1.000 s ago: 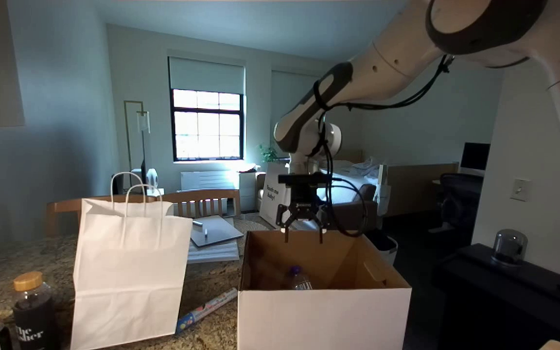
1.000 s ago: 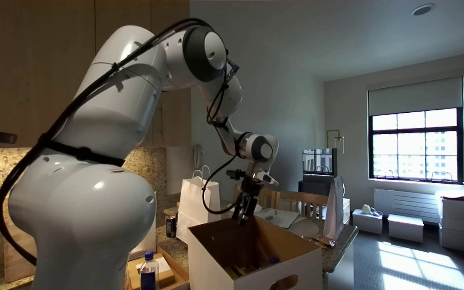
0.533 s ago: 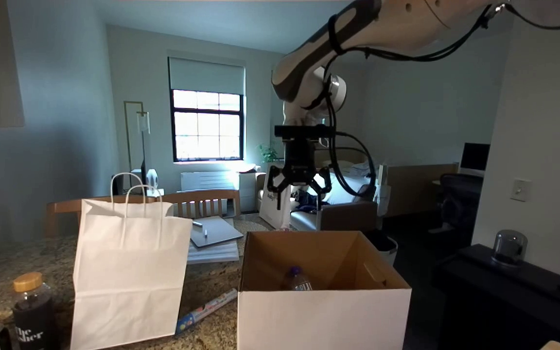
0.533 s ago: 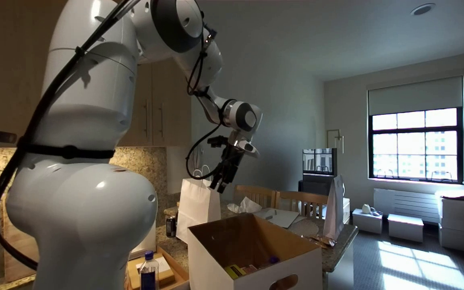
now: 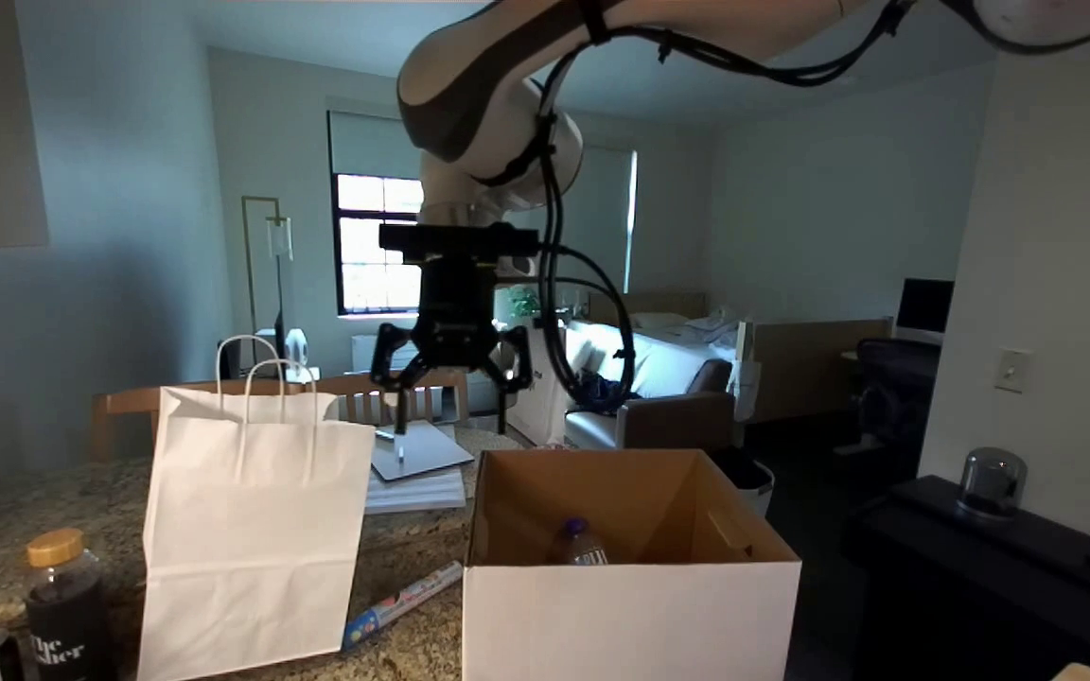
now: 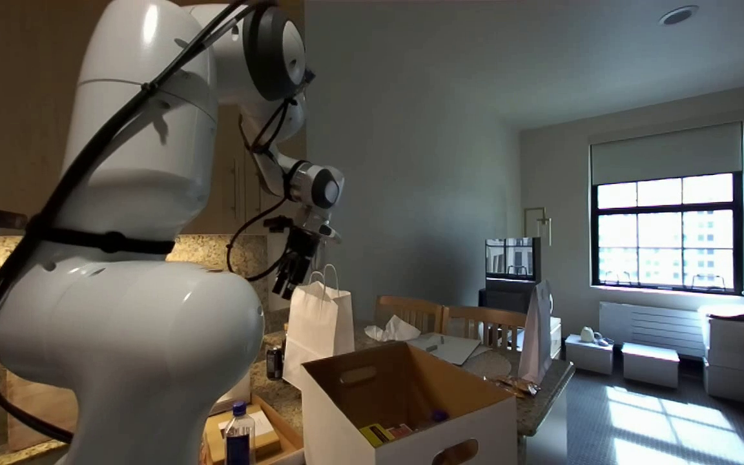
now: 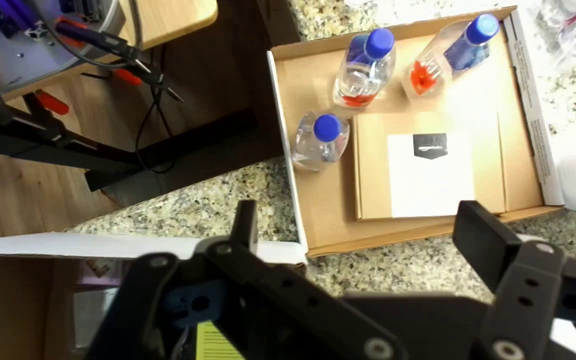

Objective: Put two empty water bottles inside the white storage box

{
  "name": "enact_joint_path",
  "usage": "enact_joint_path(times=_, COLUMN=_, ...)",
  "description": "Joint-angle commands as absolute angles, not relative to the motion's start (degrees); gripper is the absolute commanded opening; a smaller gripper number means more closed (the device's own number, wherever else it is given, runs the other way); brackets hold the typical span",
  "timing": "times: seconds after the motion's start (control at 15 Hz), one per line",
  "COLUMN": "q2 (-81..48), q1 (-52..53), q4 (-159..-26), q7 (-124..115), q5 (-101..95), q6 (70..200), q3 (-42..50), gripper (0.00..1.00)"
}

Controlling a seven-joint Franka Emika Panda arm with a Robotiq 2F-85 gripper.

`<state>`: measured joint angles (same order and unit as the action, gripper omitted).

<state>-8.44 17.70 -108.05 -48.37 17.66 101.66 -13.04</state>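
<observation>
Presently can see the gripper [image 5: 451, 428] up in the air, higher than the rim of the white storage box [image 5: 630, 624], with fingers [image 7: 485, 245] spread wide apart and only air between. Beyond those fingers in the wrist view, can see a shallow cardboard tray [image 7: 328, 215] with a first water bottle [image 7: 319, 141] by the middle of its left edge, a second water bottle [image 7: 366, 67] close to its top edge and a third water bottle [image 7: 450, 57] to the right of that, cap toward the tray's upper right corner, all clear and blue-capped. Can also make out a flat brown carton [image 7: 430, 170] with a white label, lying in the tray near its bottom edge. Inside the white storage box, can see a purple-capped bottle [image 5: 586, 547], tilted and half hidden by the near wall, plus a yellow packet [image 6: 377, 434] in one corner. From the wrist view, cannot tell about contact between the box's rim and the tray's lower left corner, seen close together. Can find a white paper bag [image 5: 256, 539] upright on the stone countertop [image 5: 417, 648] beside the box, with a printed tube [image 5: 403, 603] lying between, and a dark can [image 6: 274, 363] just by the bag in an exterior view. Past the countertop's far edge, can spot wooden chairs [image 6: 485, 315].
</observation>
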Motion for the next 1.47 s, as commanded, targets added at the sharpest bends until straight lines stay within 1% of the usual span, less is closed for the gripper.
enact_joint_path(times=0.0, q2=-13.36, q1=22.42, q4=-104.77, q7=-55.21, q5=13.44, q6=108.85, q3=-16.05, gripper=1.0)
enact_joint_path(times=0.33, q2=-23.47, q1=28.53, q4=-99.96, q7=-64.8, q5=6.83, q6=122.59, q3=-15.52, gripper=1.0)
enact_joint_path(times=0.6, q2=-31.45, q1=32.2, q4=-94.98, q7=-71.43, q5=2.13, q6=123.4, q3=-12.83, gripper=1.0)
enact_joint_path(times=0.87, q2=-36.0, q1=37.02, q4=-90.05, q7=-74.31, q5=-1.65, q6=121.52, q3=-11.17, gripper=1.0)
enact_joint_path(times=1.07, q2=-37.06, q1=41.55, q4=-88.98, q7=-77.51, q5=-4.17, q6=122.21, q3=-9.89, gripper=1.0)
enact_joint_path(times=1.4, q2=-35.49, q1=47.4, q4=-91.79, q7=-81.47, q5=-6.81, q6=123.88, q3=-8.28, gripper=1.0)
